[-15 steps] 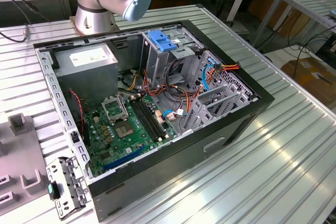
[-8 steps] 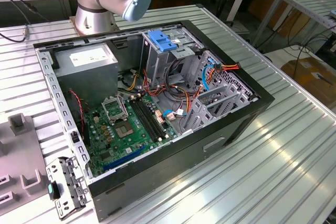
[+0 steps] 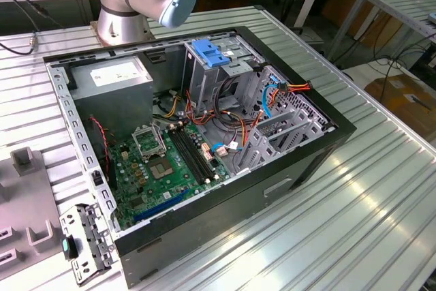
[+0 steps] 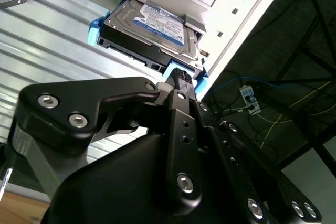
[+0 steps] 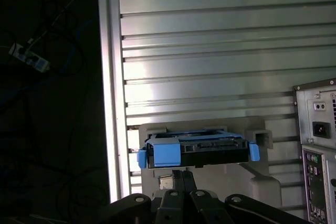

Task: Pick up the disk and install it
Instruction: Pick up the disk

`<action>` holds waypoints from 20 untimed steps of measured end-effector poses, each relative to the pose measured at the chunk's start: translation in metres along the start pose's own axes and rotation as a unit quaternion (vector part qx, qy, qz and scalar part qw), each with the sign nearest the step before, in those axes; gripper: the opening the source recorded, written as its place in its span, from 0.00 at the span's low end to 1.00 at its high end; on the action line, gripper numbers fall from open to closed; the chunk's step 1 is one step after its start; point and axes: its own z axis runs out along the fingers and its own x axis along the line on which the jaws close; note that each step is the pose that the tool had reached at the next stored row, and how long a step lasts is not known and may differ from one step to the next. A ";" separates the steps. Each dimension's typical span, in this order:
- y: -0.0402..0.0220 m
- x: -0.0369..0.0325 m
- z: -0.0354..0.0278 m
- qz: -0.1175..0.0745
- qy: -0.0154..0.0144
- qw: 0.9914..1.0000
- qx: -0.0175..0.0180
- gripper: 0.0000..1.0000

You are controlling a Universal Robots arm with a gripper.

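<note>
Stage: approach for pick-up — nothing lifted, nothing installed.

Location of the disk [image 4: 157, 27]: upright in a grey holder [image 5: 261, 139] close to the edge of the ribbed metal table [image 5: 210, 51], label facing sideways, blue rails [image 5: 253, 152] along its sides. Outside the computer case [image 3: 300, 161], near the case's rear panel as seen in the first wrist view.

State of the gripper [image 5: 181, 173]: drawn narrow, fingers close together, nothing held between them. Poised at the near edge of the disk, tip just beside the blue plastic in the second wrist view. Contact or small gap — cannot tell.

Likely destination, by judgement: the metal drive cage [image 3: 204, 83] under the blue handle [image 3: 212, 52], inside the open case.

Done so far: positioning at the disk only. Left: the whole of the grasp, the carry to the case and the seating.
</note>
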 end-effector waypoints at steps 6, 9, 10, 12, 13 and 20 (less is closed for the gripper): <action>0.0000 0.0001 0.0000 -0.010 0.000 1.000 0.000 0.11; 0.0000 0.0001 0.0001 -0.030 0.001 1.000 -0.001 0.11; 0.0000 0.0001 0.0000 -0.038 0.002 0.999 -0.001 0.11; 0.0000 0.0001 0.0000 -0.056 0.002 0.998 -0.001 0.11; 0.0000 0.0000 0.0000 -0.067 0.003 0.998 -0.001 0.11; 0.0000 0.0000 0.0000 -0.135 0.006 0.991 -0.003 0.11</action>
